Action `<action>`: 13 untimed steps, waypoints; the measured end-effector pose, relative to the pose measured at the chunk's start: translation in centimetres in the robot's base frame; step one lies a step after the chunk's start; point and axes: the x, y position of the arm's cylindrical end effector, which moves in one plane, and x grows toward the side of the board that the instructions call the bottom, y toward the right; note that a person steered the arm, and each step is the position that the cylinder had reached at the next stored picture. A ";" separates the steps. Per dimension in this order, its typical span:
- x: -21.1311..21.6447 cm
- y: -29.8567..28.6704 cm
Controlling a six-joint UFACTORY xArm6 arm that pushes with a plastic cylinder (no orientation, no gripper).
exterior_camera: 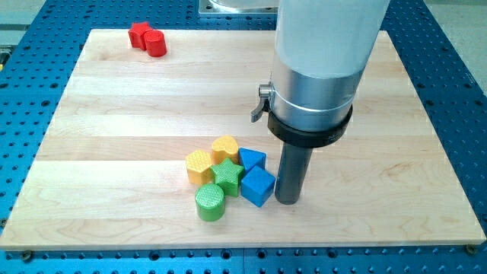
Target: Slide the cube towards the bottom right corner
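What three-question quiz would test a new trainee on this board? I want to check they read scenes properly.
1. True or false: my tip stands at the view's right of the blue cube.
2. How many red blocks sit by the board's top-left corner?
3. Which block lies nearest the view's bottom: A the green cylinder, B the green star, C the yellow cylinder?

Key: 1 true; 2 two, the red star and red cylinder; 3 A.

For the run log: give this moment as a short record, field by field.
board: wooden board on a blue table
cluster: blue cube, second blue block, green star, green cylinder, two yellow blocks, bunched near the view's bottom
far corner: red star and red cylinder, touching
my tip: just right of the blue cube
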 end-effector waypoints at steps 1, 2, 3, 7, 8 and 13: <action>0.0 0.3; 0.1 0.3; 1.1 0.2; 4.4 -5.1; 4.3 -5.1; 5.4 -8.3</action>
